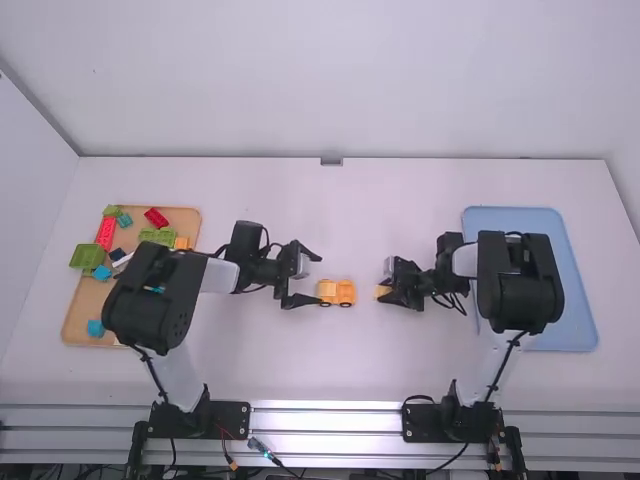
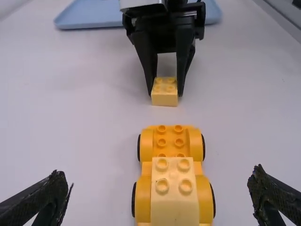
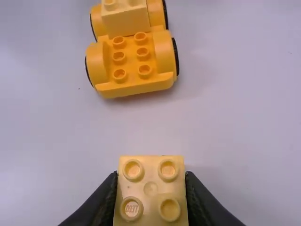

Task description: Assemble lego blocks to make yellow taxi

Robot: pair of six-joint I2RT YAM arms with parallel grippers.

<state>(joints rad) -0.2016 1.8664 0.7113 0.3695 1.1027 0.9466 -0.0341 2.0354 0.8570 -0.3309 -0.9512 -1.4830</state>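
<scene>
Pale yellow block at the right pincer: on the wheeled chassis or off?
Off. The right pincer grips the block, and table shows between it and the chassis.

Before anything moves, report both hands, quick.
Left hand: open, holding nothing, fingers wide around the chassis's block-topped end.
Right hand: closed on a pale yellow block.

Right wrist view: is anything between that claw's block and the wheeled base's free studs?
Nothing visible: only bare tabletop lies between the pale yellow block and the free-studded end of the wheeled base. The left claw stands open at the base's other end, probably clear of that path.
</scene>
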